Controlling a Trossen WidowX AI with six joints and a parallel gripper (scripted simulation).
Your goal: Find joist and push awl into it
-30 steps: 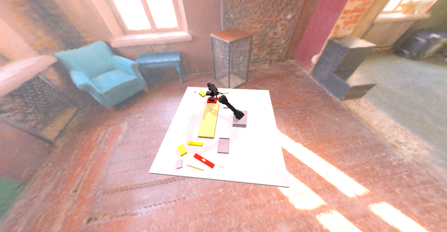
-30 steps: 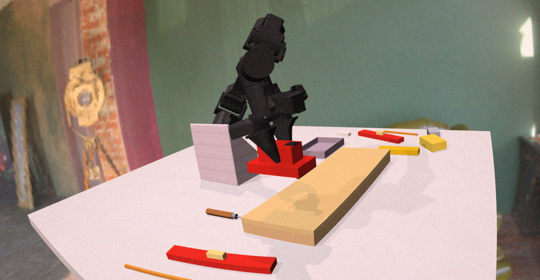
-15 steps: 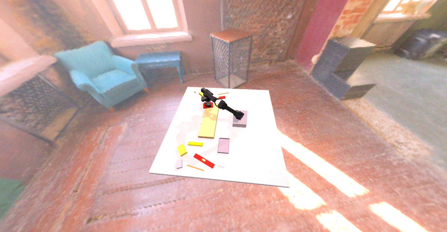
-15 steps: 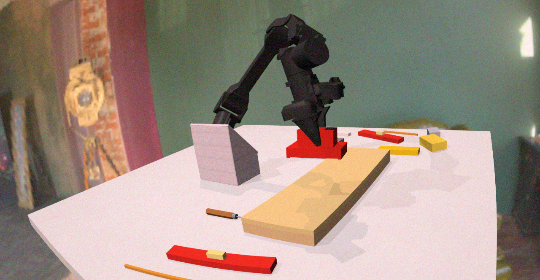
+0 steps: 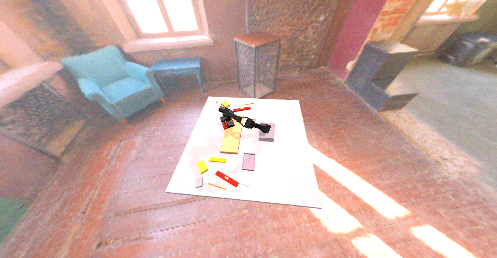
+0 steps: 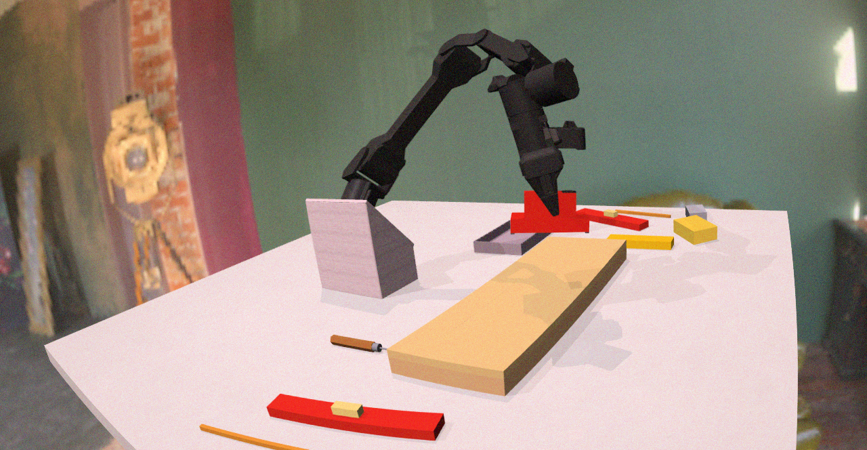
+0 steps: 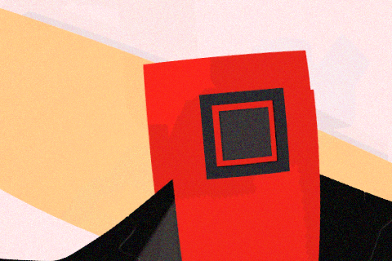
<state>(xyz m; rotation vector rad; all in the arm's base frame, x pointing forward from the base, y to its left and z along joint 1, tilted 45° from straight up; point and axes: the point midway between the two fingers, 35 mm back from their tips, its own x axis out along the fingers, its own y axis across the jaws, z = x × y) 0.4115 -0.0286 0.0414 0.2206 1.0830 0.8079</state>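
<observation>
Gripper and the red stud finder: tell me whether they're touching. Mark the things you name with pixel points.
Touching. The wrist view shows the fingers of the gripper (image 5: 228, 124) (image 6: 553, 211) (image 7: 247, 212) against both sides of the red stud finder (image 5: 225, 126) (image 6: 533, 223) (image 7: 180, 90).

Awl (image 5: 253, 119) (image 6: 354, 343) obstructs low approach beside panel (image 5: 227, 144) (image 6: 467, 326) (image 7: 73, 110); tray (image 5: 248, 161) (image 6: 498, 247) open from above.
</observation>
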